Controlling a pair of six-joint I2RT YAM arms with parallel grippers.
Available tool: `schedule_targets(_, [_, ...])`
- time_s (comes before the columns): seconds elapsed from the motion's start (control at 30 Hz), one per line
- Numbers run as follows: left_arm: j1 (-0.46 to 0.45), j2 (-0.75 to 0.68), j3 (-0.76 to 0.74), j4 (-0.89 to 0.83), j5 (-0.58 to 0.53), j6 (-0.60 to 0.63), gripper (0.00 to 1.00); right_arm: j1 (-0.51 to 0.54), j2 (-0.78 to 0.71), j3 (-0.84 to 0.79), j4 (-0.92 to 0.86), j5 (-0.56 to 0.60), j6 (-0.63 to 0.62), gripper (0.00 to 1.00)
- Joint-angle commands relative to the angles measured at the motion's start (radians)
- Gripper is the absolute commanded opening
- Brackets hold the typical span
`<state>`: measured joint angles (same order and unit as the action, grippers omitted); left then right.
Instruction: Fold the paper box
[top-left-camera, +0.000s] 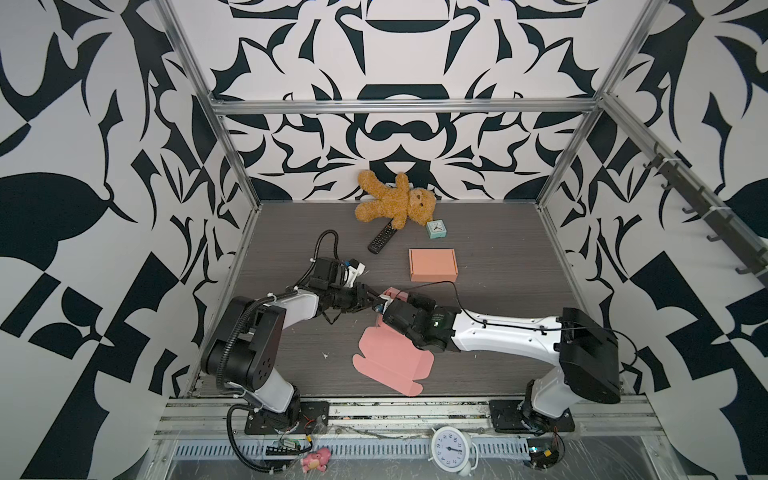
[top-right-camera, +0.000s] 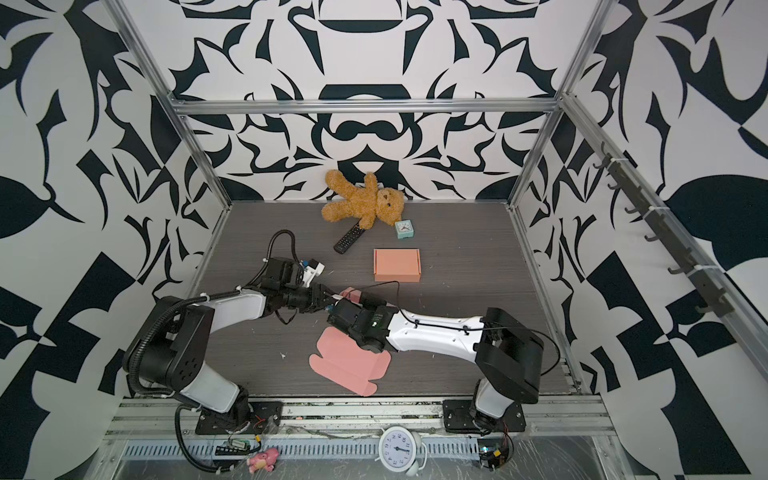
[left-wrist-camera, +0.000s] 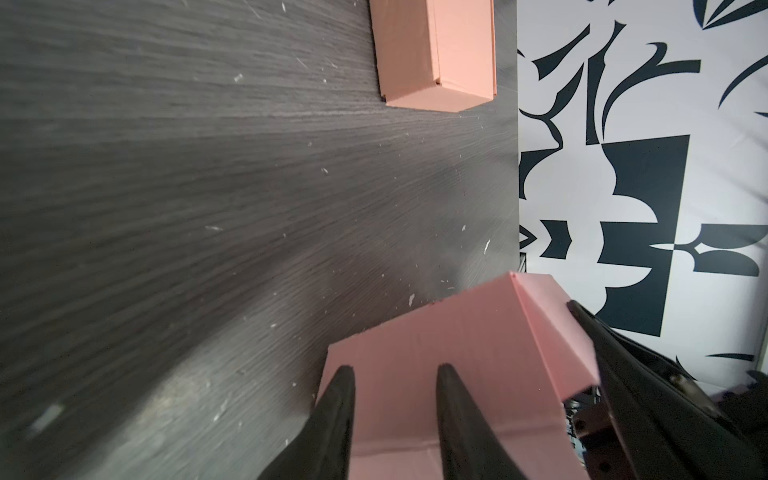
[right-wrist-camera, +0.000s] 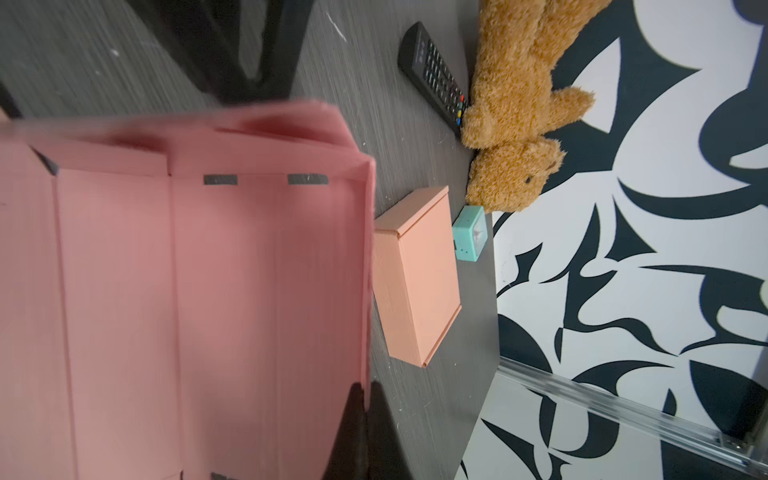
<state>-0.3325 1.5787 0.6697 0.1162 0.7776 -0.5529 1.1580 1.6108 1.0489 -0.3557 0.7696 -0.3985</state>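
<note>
You have the pink box (top-left-camera: 390, 361) near the front middle of the table (top-left-camera: 519, 299), and it is only half made. It is thin, smooth card with sharp fold lines. Its flat lid part has round corners and small side flaps, and it lies on the table toward the front. The far end is lifted up where your two arms meet. In the right wrist view you look inside it and see a flat floor and a thin side wall standing up. You also see a far wall with two small grey slots at its foot and blurry loose flaps leaning over it. Your right gripper (right-wrist-camera: 362, 388) is pinched tight together on the top edge of that thin side wall. Your left gripper (left-wrist-camera: 395, 372) has its two black pointed fingers (left-wrist-camera: 343, 399) apart with a gap between them. They lie over the outside of a pink wall, and you cannot tell if they press on it. Just behind sits a peach box (top-left-camera: 433, 265), closed, flat and square-cornered. A fuzzy brown bear (top-left-camera: 395, 203) lies by the back wall. A long black remote (top-left-camera: 381, 237) with tiny buttons touches its arm, and a little teal square clock (top-left-camera: 436, 229) sits by its head. The table is dark grey with a wood grain and small white specks. On the front rail you have a round white clock (top-left-camera: 451, 449) and a small pink toy (top-left-camera: 316, 459).
</note>
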Motion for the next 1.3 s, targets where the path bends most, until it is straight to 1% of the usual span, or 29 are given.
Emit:
schedule_targets(0.0, [-0.003, -0.038, -0.036, -0.002, -0.015, 0.011, 0.36, 0.029, -0.028, -0.015, 0.077, 0.071, -0.061, 0.0])
schedule_targets(0.17, [-0.005, -0.083, -0.085, 0.012, -0.035, 0.017, 0.37, 0.058, -0.024, -0.045, 0.124, 0.1, -0.1, 0.0])
schedule_targets(0.33, [-0.005, -0.125, -0.147, 0.044, -0.055, 0.023, 0.41, 0.072, -0.001, -0.07, 0.156, 0.134, -0.134, 0.0])
schedule_targets(0.4, [-0.004, -0.136, -0.17, 0.062, -0.058, 0.024, 0.42, 0.08, 0.007, -0.078, 0.174, 0.146, -0.151, 0.0])
schedule_targets(0.53, [-0.005, -0.171, -0.223, 0.074, -0.099, 0.034, 0.42, 0.098, 0.021, -0.097, 0.213, 0.178, -0.19, 0.0])
schedule_targets(0.6, [-0.008, -0.187, -0.252, 0.101, -0.096, 0.026, 0.43, 0.111, 0.021, -0.112, 0.235, 0.19, -0.21, 0.0])
schedule_targets(0.73, [-0.035, -0.219, -0.276, 0.109, -0.129, 0.017, 0.45, 0.133, 0.019, -0.135, 0.273, 0.204, -0.242, 0.0])
schedule_targets(0.9, [-0.06, -0.262, -0.321, 0.144, -0.168, 0.01, 0.48, 0.14, 0.017, -0.14, 0.27, 0.201, -0.252, 0.0])
schedule_targets(1.13, [-0.084, -0.296, -0.369, 0.204, -0.194, 0.005, 0.52, 0.158, 0.06, -0.154, 0.295, 0.219, -0.293, 0.0])
schedule_targets(1.27, [-0.102, -0.349, -0.401, 0.256, -0.211, 0.016, 0.54, 0.173, 0.085, -0.161, 0.311, 0.231, -0.303, 0.0])
